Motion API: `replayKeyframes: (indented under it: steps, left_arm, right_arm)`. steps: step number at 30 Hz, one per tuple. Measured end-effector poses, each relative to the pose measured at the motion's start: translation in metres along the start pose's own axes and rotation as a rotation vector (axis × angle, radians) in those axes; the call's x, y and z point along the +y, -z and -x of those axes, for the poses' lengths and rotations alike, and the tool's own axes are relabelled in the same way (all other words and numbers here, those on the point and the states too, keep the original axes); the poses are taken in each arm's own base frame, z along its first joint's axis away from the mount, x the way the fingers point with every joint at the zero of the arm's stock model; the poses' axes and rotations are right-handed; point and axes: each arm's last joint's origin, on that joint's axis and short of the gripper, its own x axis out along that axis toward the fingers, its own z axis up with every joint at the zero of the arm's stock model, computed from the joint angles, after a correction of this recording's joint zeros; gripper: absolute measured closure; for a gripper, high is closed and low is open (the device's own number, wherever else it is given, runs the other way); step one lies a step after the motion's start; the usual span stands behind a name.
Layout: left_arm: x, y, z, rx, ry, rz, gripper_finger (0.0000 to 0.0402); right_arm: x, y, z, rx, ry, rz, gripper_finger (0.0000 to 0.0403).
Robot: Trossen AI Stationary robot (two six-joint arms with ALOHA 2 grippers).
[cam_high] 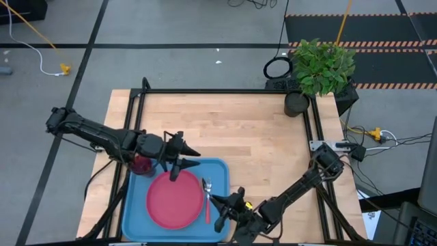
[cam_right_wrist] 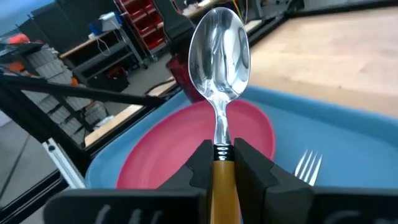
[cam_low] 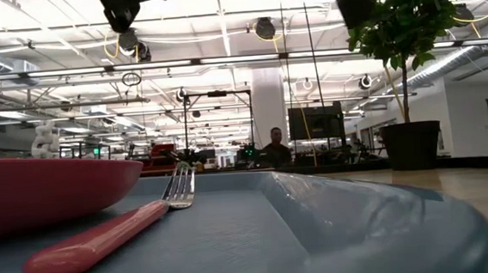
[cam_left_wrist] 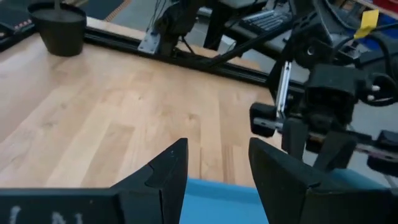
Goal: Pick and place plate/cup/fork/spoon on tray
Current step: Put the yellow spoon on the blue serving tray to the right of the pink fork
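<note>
Blue tray (cam_high: 136, 217): light blue plastic, lying on the wooden bench (cam_high: 252, 133) at its near left side.
Plate (cam_high: 174, 199): pink-red, flat on the tray.
Fork (cam_high: 207, 198): red-pink handle, lying on the tray just right of the plate.
Cup (cam_high: 141, 165): dark red, at the tray's far left corner, partly hidden under the left arm.
Spoon (cam_right_wrist: 219, 68): orange handle clamped in the right gripper (cam_right_wrist: 222, 163), bowl raised over the tray.
Left gripper (cam_left_wrist: 214, 168): jaws part open and empty, above the tray's far edge.
Plant pot (cam_high: 296, 103): black, far right corner.
</note>
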Motion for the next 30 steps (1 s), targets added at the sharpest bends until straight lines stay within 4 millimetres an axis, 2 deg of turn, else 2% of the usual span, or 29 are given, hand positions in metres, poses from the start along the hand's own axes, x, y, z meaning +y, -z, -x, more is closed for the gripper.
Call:
replayKeyframes:
  steps: [7,13,20,23,27,30]
  left_arm:
    - [-0.007,-0.004,0.013,-0.025,0.036,-0.026,0.0229]
    - [-0.009,-0.005,0.018,-0.046,0.035,-0.038,0.0229]
    - [-0.009,-0.005,0.018,-0.049,0.027,-0.037,0.0229]
    - [-0.009,-0.005,0.018,-0.05,0.026,-0.051,0.0229]
    - [-0.009,-0.006,0.019,-0.053,0.027,-0.055,0.0229]
    - [-0.009,-0.007,0.021,-0.061,0.029,-0.056,0.0229]
  right_arm:
    - [0.0,0.008,0.008,0.02,-0.006,-0.059,0.0377]
    - [-0.001,0.004,-0.003,0.12,-0.047,-0.033,0.0377]
    - [-0.016,-0.036,-0.026,0.204,0.009,0.05,0.0378]
    - [-0.031,-0.06,-0.032,0.303,0.062,0.12,0.0378]
    - [-0.052,-0.103,-0.035,0.374,0.154,0.151,0.0378]
    - [-0.067,-0.119,-0.037,0.435,0.212,0.173,0.0377]
